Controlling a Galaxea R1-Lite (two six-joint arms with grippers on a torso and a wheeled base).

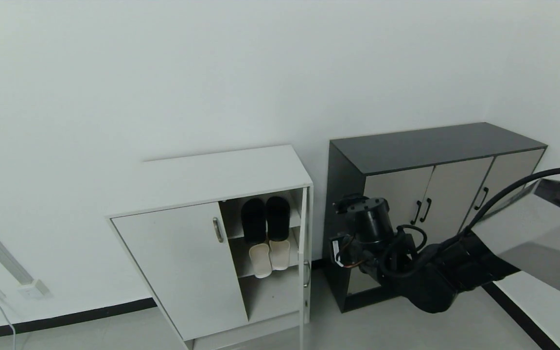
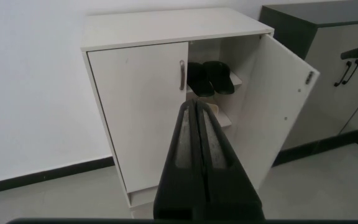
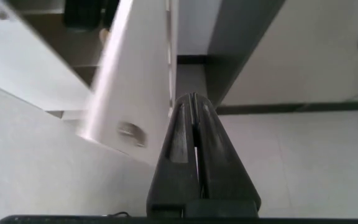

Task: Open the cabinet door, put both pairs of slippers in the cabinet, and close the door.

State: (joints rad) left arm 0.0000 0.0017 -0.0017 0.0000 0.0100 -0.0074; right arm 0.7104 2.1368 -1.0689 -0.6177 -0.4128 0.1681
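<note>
Two pairs inside white cabinet [image 1: 221,172]: black slippers [image 1: 265,218] upper shelf, cream slippers [image 1: 270,256] below. Its door [image 2: 277,124] open, beside dark cabinet [image 1: 435,146]. Both closed, empty: left claw [image 2: 196,104], right claw [image 3: 194,98].

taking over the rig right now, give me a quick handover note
Left end effector: shut, empty, held back from the white two-door cabinet and facing it.
Right end effector: shut, empty, close to the free edge of the cabinet's open right door; I can't tell if it touches.
Things: the black pair of slippers is on the top shelf and the cream pair of slippers on the shelf below, both inside.
Done: door opened, both pairs stowed.
Left: swing the right door shut.
</note>
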